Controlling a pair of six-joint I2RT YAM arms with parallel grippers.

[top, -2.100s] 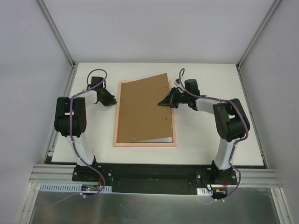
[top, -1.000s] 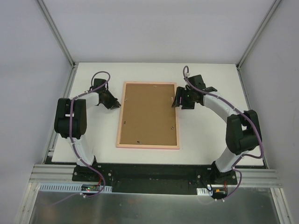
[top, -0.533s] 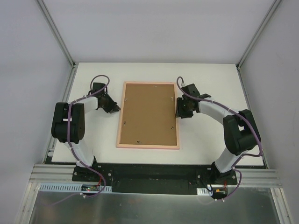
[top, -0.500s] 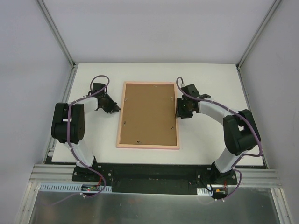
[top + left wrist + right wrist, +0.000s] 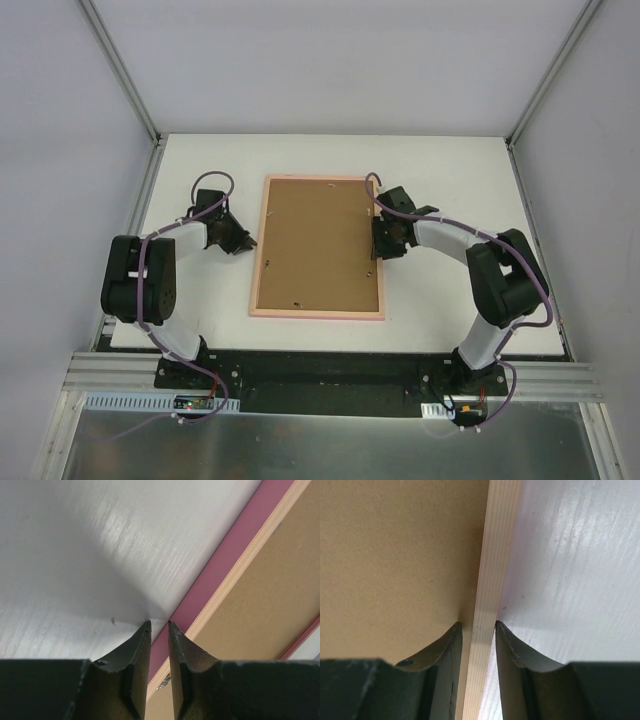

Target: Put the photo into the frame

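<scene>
Shoving sideways likely skids the flat, back-up frame [image 5: 257,250] or pops its board [image 5: 318,245]: left gripper [image 5: 157,624] sits a sliver apart and empty at the frame's left edge, right gripper [image 5: 477,625] straddles its right rail, can't tell if clamped, photo unseen, slick white table [image 5: 450,170] under it, grey walls [image 5: 320,60] around.

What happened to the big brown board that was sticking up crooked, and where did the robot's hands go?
The plain brown backing board dropped flat into the thin pink rectangular frame. The right hand let go of it and now straddles the frame's right rail. The left hand slid toward the arm bases beside the frame's left edge. The frame nudged slightly right, then stayed put.
</scene>
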